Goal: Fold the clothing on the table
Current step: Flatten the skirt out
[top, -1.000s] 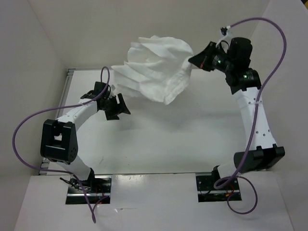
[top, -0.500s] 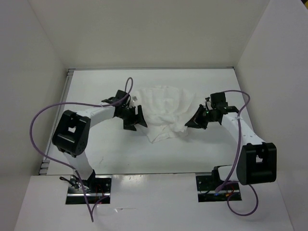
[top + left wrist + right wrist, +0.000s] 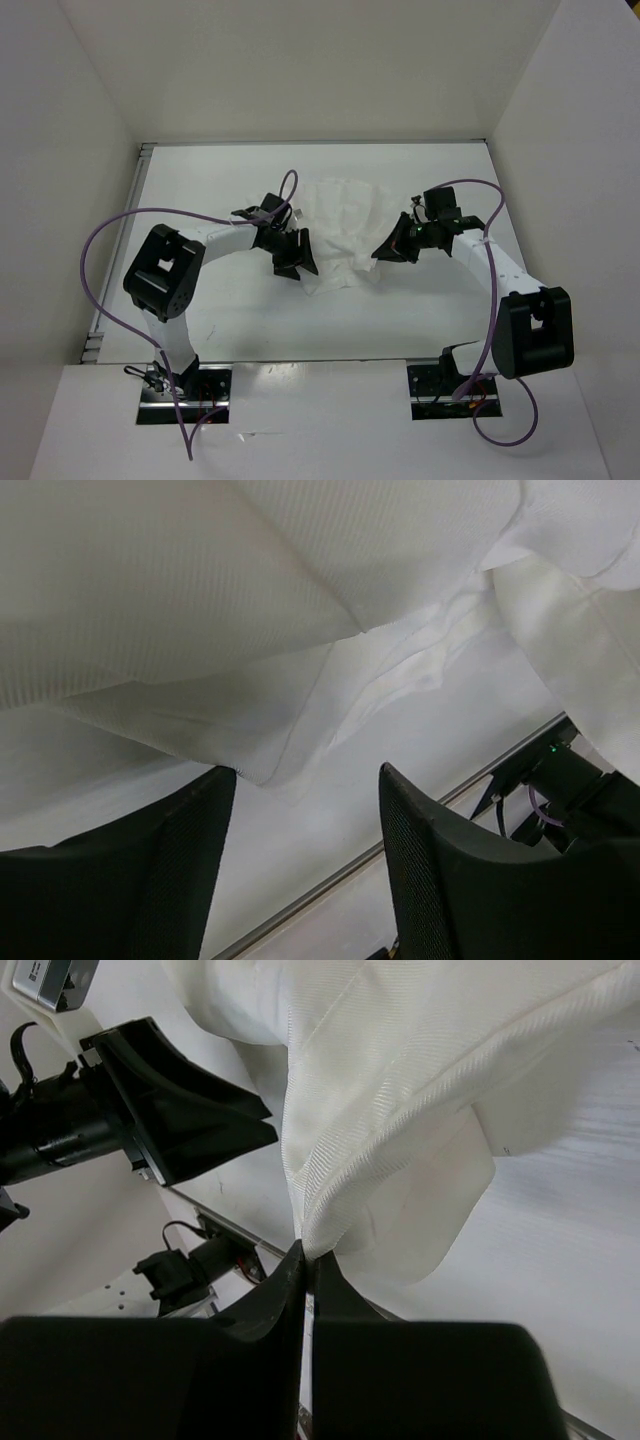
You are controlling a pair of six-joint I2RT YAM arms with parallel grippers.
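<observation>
Near the centre of the desk [image 3: 200, 185], slightly toward the far edge, the white garment [image 3: 345, 220] lies crumpled in a loose, wrinkled heap between the two grippers. Left gripper [image 3: 296, 258]: positioned at the garment's left edge, low over the desk. The left wrist view shows both fingers [image 3: 170, 870] spread apart, with bare desk surface in the gap and a folded hem of the garment just beyond the fingertips, not between them. State: open, holding nothing. Right gripper [image 3: 388, 250]: positioned at the garment's right edge. The right wrist view shows the fingertips [image 3: 270, 1295] pressed together on a gathered fold of the ribbed fabric, which spreads out from the pinch point and drapes away toward the left gripper. State: closed on the garment.
</observation>
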